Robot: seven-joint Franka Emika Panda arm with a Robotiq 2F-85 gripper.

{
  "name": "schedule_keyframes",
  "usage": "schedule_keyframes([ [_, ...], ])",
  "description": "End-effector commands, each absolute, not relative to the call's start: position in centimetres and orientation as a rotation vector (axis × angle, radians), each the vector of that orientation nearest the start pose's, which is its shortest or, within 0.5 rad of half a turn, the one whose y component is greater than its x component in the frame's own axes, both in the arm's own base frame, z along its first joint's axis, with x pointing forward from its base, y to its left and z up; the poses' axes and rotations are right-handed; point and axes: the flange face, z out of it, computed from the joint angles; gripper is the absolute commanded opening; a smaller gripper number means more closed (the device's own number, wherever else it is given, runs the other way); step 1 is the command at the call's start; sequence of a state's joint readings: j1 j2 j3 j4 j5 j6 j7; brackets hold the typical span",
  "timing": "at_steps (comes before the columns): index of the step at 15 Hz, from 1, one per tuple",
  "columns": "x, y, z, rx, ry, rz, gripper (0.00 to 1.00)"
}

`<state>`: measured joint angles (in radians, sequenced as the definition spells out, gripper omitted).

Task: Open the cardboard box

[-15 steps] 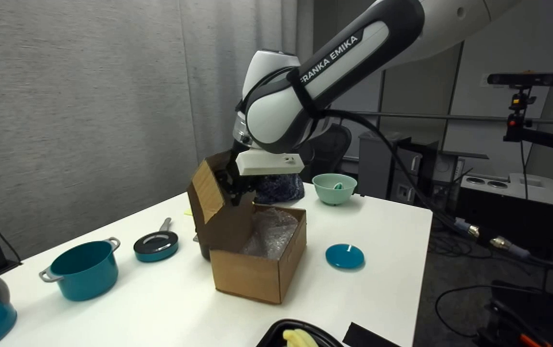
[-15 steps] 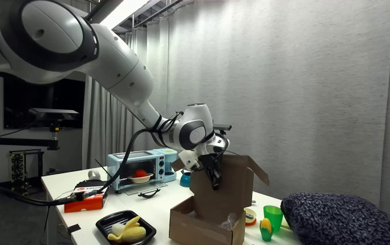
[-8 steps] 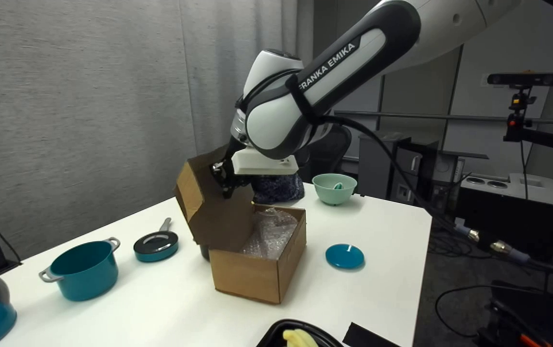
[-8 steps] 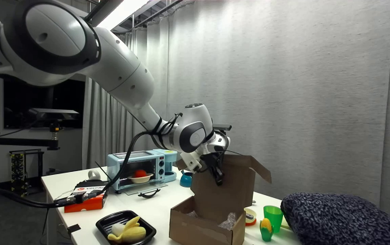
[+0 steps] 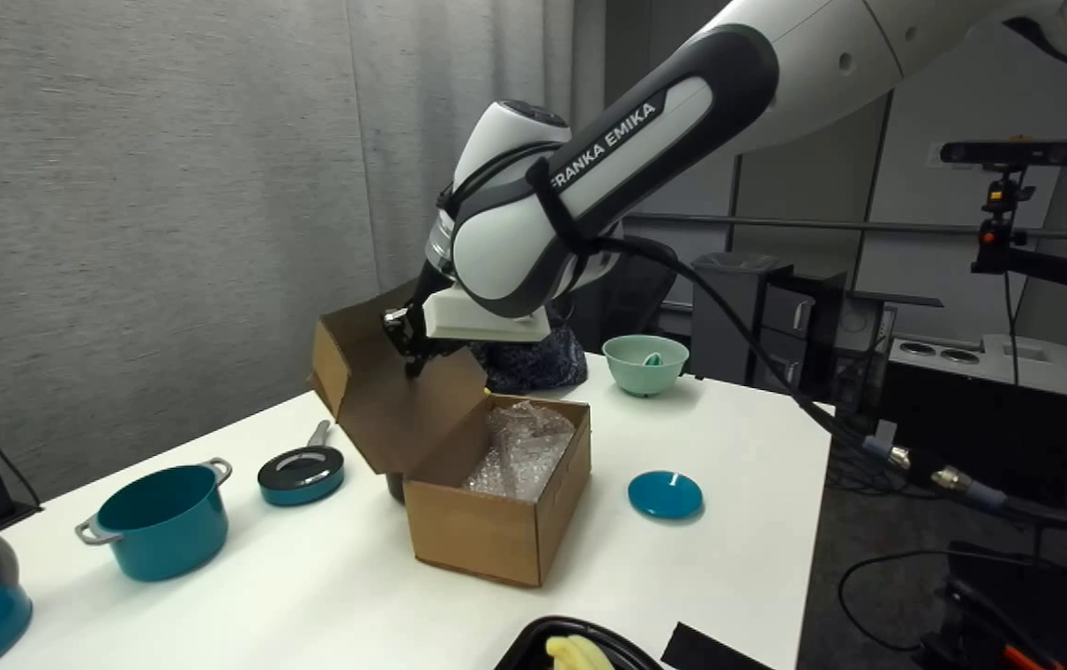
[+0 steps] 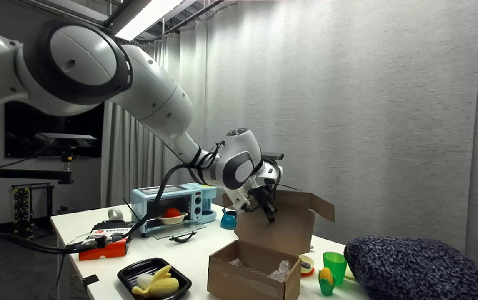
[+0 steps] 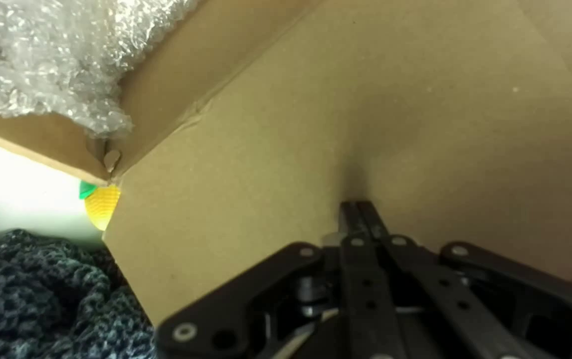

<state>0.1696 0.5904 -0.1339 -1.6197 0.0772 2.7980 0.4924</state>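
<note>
The brown cardboard box [image 5: 473, 530] stands on the white table in both exterior views [image 6: 251, 283], with its lid [image 5: 403, 400] up and leaning back. Bubble wrap [image 5: 524, 451] lies inside it. My gripper [image 5: 414, 368] is at the lid's inner face, above the hinge side, and also shows in an exterior view [image 6: 271, 219]. In the wrist view the fingertips [image 7: 356, 204] are together with nothing between them, at or very near the lid's inner face [image 7: 246, 164]. Contact cannot be told for certain. The white label is out of view.
A teal pot [image 5: 166, 526] and a small pan [image 5: 302, 476] stand behind the lid's side. A blue plate [image 5: 665, 495], a green bowl [image 5: 645, 365], a black tray [image 6: 154, 279], a green cup [image 6: 335, 266], a dark cushion [image 6: 422, 266] and a toaster oven [image 6: 172, 208] surround the box.
My gripper has moved away from the box's opening, toward the pan side. The lid has tilted further back with it, and more of the box's inside shows. The box body has stayed put.
</note>
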Motion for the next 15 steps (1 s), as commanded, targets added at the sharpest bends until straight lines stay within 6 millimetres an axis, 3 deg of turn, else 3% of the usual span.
schedule_keyframes([
  [1, 75.7, 3.4, 31.3, -2.801, 0.733, -0.815, 0.0],
  [5, 77.4, 3.0, 28.5, -2.823, 0.766, -0.802, 0.0],
  [7, 77.9, 3.1, 28.5, -2.818, 0.761, -0.807, 0.0],
  [11, 77.9, 3.8, 34.0, -2.824, 0.69, -0.797, 0.0],
  [15, 76.0, 4.1, 39.8, -2.959, 0.581, -0.557, 0.0],
])
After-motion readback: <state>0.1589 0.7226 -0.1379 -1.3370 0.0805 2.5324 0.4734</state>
